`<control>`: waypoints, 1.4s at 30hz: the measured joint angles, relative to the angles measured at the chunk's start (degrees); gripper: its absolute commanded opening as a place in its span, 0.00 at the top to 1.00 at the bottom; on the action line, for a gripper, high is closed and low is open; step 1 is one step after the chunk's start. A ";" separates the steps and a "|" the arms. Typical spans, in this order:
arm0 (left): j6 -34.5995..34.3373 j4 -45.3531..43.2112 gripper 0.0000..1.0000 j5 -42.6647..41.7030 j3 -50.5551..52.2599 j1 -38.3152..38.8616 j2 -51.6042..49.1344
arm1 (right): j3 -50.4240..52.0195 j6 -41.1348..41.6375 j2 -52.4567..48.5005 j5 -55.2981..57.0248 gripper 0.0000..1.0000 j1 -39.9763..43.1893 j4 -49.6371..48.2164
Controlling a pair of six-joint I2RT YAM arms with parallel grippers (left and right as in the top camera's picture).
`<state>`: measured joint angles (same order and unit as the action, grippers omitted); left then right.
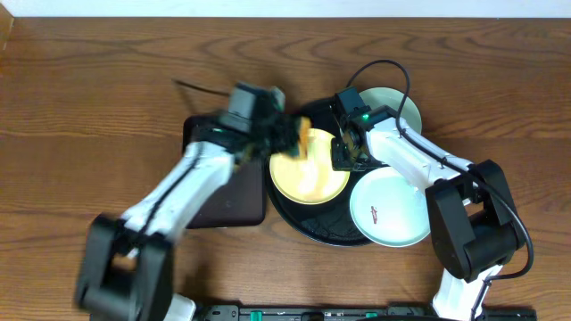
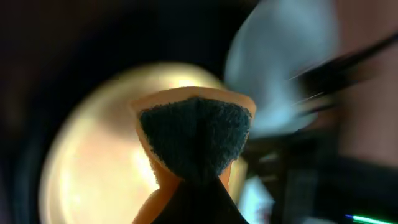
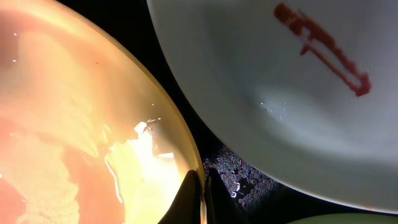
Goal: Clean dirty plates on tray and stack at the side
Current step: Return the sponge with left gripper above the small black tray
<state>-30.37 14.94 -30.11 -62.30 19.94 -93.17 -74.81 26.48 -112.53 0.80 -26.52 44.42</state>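
1. The pale yellow plate (image 1: 308,176), round, glossy and shallow, is seen lying on the left part of the round black tray (image 1: 308,225); bright glare is carried on its glaze in the right wrist view (image 3: 81,124).
2. Its far right rim is pinched by the right tool (image 3: 200,193), whose slim fingertips are clenched on the edge.
3. At the far part of the plate is seen a folded sponge (image 2: 193,143), made of orange foam with a dark, fuzzy scouring face. The sponge is grasped by the left tool (image 1: 284,135); whether it is pressed on the glaze cannot be told through the blur.
4. Just beside the yellow plate, a smeared mint-white plate (image 3: 280,93) is set on the tray's near right part, a red-brown streak (image 3: 323,46) being drawn across its smooth bowl.
5. A second mint-white plate (image 1: 394,105) is found at the tray's far right, partly hidden by the right arm.
6. A rectangular dark brown tray (image 1: 236,201) is placed against the round tray's left, on the grained wooden surface (image 1: 89,107).
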 measured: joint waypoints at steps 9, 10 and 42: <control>1.49 16.81 0.92 0.72 -2.05 -8.31 13.79 | 0.02 0.00 0.00 0.00 0.99 0.00 -0.04; 2.14 20.15 0.92 3.23 -1.97 -8.83 13.77 | 0.02 0.00 0.00 0.00 0.99 0.00 -0.04; 10.75 12.26 0.92 28.83 8.04 -9.38 -0.98 | 2.25 -2.54 0.83 -0.46 0.99 0.04 -3.82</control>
<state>-19.62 27.20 -1.28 -54.26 10.57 -94.15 -72.55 23.94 -111.70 0.34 -26.48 40.60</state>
